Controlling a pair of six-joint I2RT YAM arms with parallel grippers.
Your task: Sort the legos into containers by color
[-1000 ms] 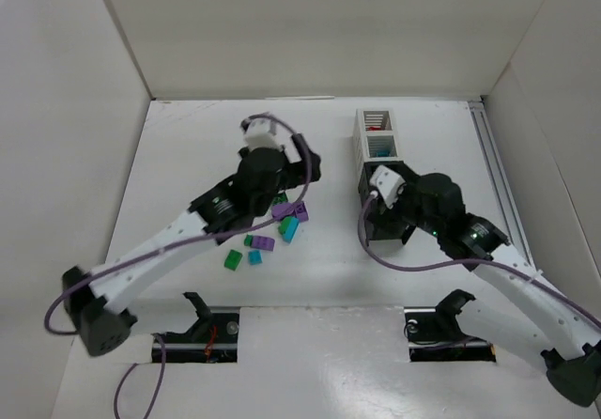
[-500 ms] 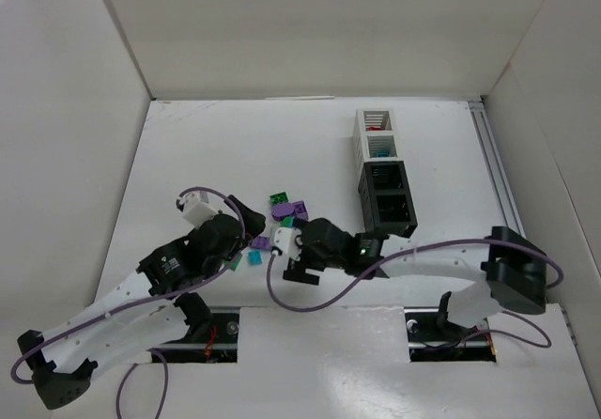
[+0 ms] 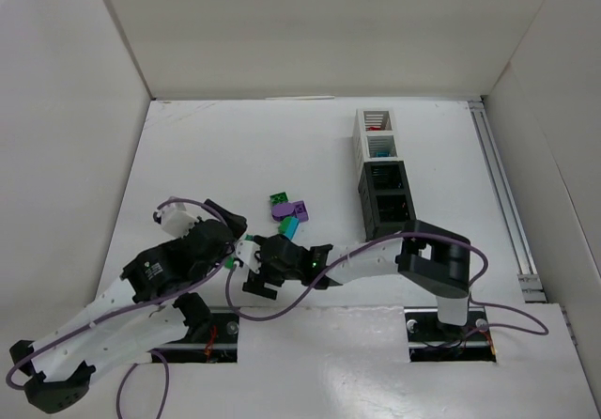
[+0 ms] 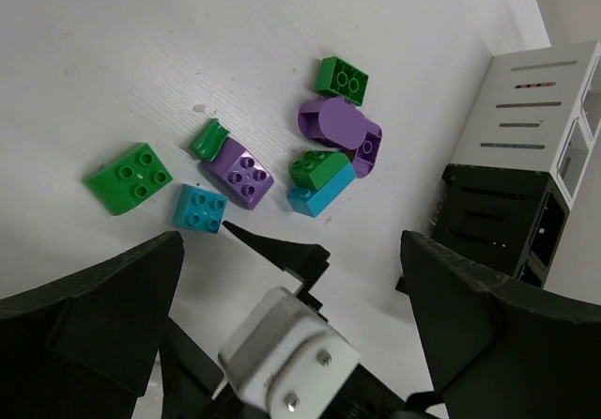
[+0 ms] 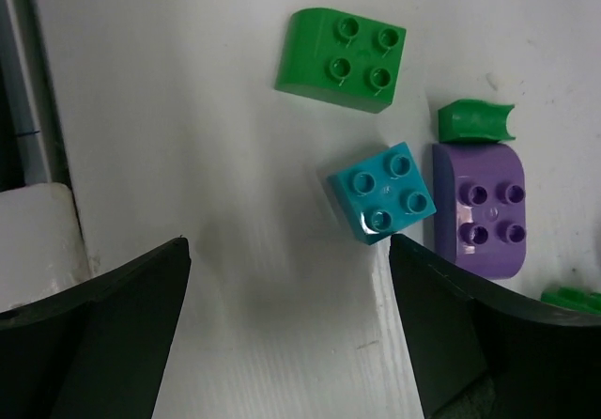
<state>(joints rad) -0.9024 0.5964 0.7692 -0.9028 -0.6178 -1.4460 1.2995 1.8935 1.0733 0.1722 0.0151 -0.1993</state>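
Legos lie mid-table: a green brick (image 5: 343,46), a cyan brick (image 5: 380,193), a purple brick (image 5: 479,210) and a small green piece (image 5: 476,121). The left wrist view shows the same green brick (image 4: 129,178), cyan brick (image 4: 199,209) and purple brick (image 4: 241,172), plus a farther cluster of green (image 4: 342,79), purple (image 4: 338,128) and green-on-cyan (image 4: 321,179). My right gripper (image 5: 286,344) is open and empty, with the cyan brick just ahead of its right finger. My left gripper (image 4: 296,334) is open and empty, behind the right gripper (image 3: 246,269). The containers (image 3: 385,170) stand at the right.
White walls enclose the table on the left, back and right. The right arm (image 3: 376,255) stretches leftward along the near side. The left arm (image 3: 141,283) lies at the near left. The farther lego cluster (image 3: 289,212) sits between the grippers and the containers.
The right arm swung from the black containers leftward to the near legos. The left arm pulled back from the pile toward the near left, and both grippers now meet over the near bricks.
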